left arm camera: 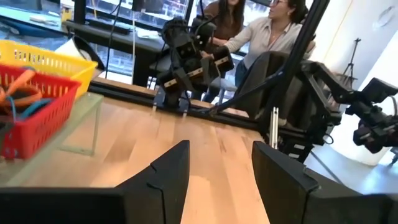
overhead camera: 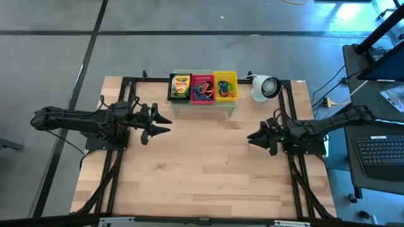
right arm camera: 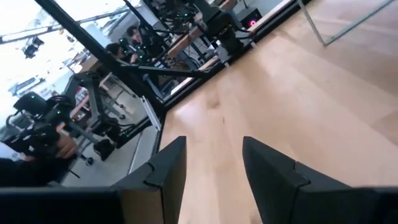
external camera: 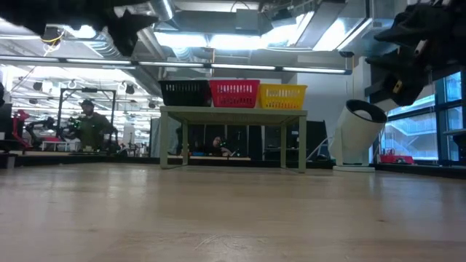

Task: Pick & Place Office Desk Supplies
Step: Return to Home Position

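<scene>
And there it was, all tidy at the back: the pale green shelf stood at the middle of the table's far edge, carrying the black bin, the red bin and the yellow bin side by side, touching, in one neat row. From above, a yellow-and-green crayon box lay flat in the black bin and a tangle of rubber bands filled the red one. The yellow bin held a tangle of blue and green strands, probably bands or cords, though they were too small to call for certain. Each kind sat in its own bin and up off the boards, which looked like the point of the arrangement: sorted, raised, and clear of the arms' reach paths. The left gripper hung near the table's left edge, pointing inward, its fingers spread with nothing between them. The right gripper mirrored it near the right edge, fingers likewise apart and empty. Both sat well apart from the shelf and from each other, a resting posture rather than a reaching one, so the sorting read as finished and only the parking remained. The white lamp-like device stood by the far right corner, just beside the shelf, untouched by either arm.
</scene>
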Controlling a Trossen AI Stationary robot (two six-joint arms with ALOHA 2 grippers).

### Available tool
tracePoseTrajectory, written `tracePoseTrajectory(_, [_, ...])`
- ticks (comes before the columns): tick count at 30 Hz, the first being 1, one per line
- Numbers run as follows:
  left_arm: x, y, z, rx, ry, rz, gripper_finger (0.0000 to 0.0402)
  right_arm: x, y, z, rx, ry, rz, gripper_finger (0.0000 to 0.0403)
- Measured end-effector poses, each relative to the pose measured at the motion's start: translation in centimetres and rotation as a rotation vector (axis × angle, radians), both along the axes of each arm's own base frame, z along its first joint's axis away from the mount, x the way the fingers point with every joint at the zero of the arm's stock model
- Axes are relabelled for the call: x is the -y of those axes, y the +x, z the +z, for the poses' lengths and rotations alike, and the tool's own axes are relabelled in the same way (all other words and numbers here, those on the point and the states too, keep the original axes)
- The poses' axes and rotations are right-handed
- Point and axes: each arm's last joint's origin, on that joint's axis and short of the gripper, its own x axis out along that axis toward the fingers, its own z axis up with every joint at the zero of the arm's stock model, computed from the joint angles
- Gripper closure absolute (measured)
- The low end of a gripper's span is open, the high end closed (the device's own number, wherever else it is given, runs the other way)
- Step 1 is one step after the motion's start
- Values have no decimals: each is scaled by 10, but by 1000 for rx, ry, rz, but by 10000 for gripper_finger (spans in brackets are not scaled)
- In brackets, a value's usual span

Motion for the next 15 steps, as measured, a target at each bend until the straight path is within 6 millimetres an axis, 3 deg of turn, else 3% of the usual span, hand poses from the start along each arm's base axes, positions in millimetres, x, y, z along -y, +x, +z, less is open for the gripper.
tracePoseTrajectory(8, [0,-5,-42,69,-4,9,233,8,0,-19,-5,-60,14,244])
tracePoseTrajectory(15, [0,-8,-64,-4,-16,13,233,15,-2,-36,-6,-55,6,244])
